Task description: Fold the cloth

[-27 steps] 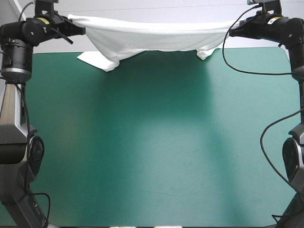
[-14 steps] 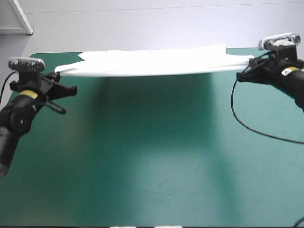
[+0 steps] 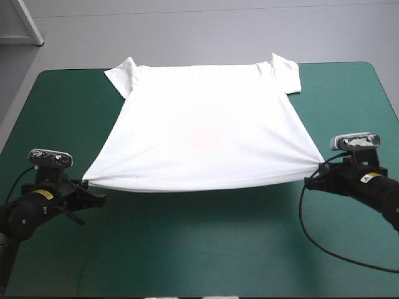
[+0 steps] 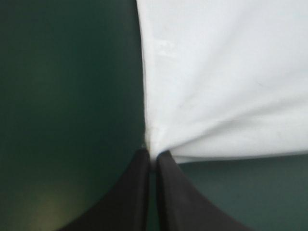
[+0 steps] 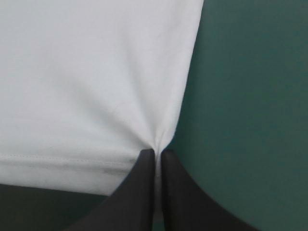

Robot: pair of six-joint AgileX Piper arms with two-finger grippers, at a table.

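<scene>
Dragged toward the lower frame, the T-shirt (image 3: 202, 134) is now being laid out for folding, left hand (image 3: 87, 185) and right hand (image 3: 319, 171) pinching its hem corners.

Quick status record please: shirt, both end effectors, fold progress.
T-shirt: white, spread open, sleeves toward the table's far edge, hem toward the robot
Left end effector: shut on the hem's left corner
Right end effector: shut on the hem's right corner
Hem: pulled taut between both corners, shadow beneath it
Table: teal-green cover
Fold: not yet begun
</scene>
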